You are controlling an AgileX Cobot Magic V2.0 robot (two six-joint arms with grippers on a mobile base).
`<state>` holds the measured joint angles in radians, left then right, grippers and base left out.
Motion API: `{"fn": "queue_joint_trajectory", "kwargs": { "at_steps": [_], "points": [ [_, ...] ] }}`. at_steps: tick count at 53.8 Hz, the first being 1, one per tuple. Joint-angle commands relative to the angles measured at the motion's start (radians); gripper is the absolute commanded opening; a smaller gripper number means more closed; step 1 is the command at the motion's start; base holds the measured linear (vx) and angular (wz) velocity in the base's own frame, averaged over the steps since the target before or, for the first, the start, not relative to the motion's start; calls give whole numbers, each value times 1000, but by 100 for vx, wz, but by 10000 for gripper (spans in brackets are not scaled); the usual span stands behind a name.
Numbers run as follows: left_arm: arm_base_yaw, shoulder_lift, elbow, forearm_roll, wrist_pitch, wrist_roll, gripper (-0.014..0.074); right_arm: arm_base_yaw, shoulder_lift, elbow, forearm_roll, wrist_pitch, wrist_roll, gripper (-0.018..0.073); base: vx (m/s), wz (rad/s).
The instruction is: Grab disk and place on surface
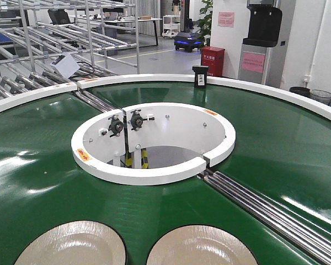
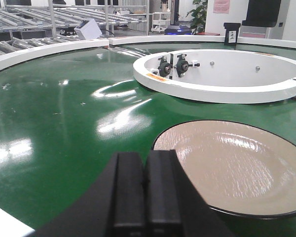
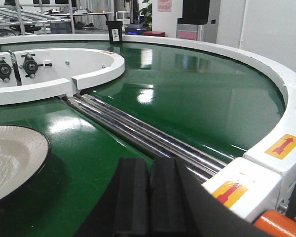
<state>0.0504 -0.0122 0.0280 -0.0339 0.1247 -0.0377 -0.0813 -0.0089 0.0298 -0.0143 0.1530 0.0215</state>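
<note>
Two disks in view, both flat on the green belt (image 1: 276, 149), near edge of the front view: left disk (image 1: 71, 245) and right disk (image 1: 201, 248), side by side, a strip of belt between them. Beige, dark-rimmed, plate-like. Nothing is touching either.

Left fingers (image 2: 140, 182): pressed together, holding nothing, well above the belt. One disk (image 2: 232, 165) sits just right of them, apart. I read it as the left one but can't confirm.

Right fingers (image 3: 144, 187): also together, empty. The right disk (image 3: 10, 158) is off to their left, partly cut by the frame. Steel rollers (image 3: 138, 133) run diagonally across the belt just right of that disk.

Further out: white inner ring (image 1: 154, 174) at the belt's centre, with a gap where the rollers meet it and two black bearing blocks (image 1: 117, 126) on its far-left inner wall. White outer rim (image 3: 281, 89) with red arrow stickers (image 3: 285, 145) on the right. A small black box (image 1: 200, 76) stands on the far rim. Behind, roller racks (image 1: 22, 72) far left and a red box (image 1: 213, 59) on the floor.
</note>
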Motion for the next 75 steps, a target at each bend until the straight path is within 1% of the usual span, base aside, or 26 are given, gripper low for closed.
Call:
{"fn": "queue_joint_trajectory", "kwargs": {
  "at_steps": [1, 36, 40, 44, 50, 53, 54, 57, 60, 63, 66, 68, 71, 75],
  "points": [
    [-8, -15, 24, 1, -80, -8, 1, -2, -14, -4, -13, -82, 0, -9, 0, 0],
    [-8, -15, 24, 1, -85, -6, 1, -2, -14, -4, -13, -96, 0, -9, 0, 0],
    [-8, -15, 24, 1, -119, -6, 1, -2, -14, -4, -13, -144, 0, -9, 0, 0],
    [-8, -15, 12, 1, -217, -6, 1, -2, -14, -4, -12, -183, 0, -9, 0, 0],
    [-8, -15, -8, 1, -422, -7, 1, -2, -14, -5, -11, -252, 0, -9, 0, 0],
    [-8, -15, -36, 1, -493, -7, 1, -2, -14, -11, -10, -353, 0, -9, 0, 0],
    [-8, -15, -47, 1, -495, -7, 1, -2, -14, -14, -10, -390, 1, -9, 0, 0],
    [-8, -12, -115, 1, -458, -5, 1, -2, -14, -40, -6, -457, 12, -9, 0, 0],
    [-8, 4, -200, 1, -387, 11, 1, -2, -14, -105, -8, -460, 15, -9, 0, 0],
    [-8, 38, -309, 2, -314, 47, 1, -2, -4, -207, -22, -417, -5, -9, 0, 0],
    [-8, 120, -447, 2, -257, 107, 1, -2, 35, -334, -30, -359, -43, -9, 0, 0],
    [-8, 180, -528, 2, -232, 133, 1, -2, 77, -417, -30, -323, -64, -9, 0, -1],
    [-8, 278, -641, 1, -193, 139, 1, -2, 173, -546, -30, -275, -78, -9, 0, 0],
    [-8, 426, -788, 1, -125, 122, 1, -2, 315, -685, -29, -231, -74, -9, 0, 0]
  ]
}}
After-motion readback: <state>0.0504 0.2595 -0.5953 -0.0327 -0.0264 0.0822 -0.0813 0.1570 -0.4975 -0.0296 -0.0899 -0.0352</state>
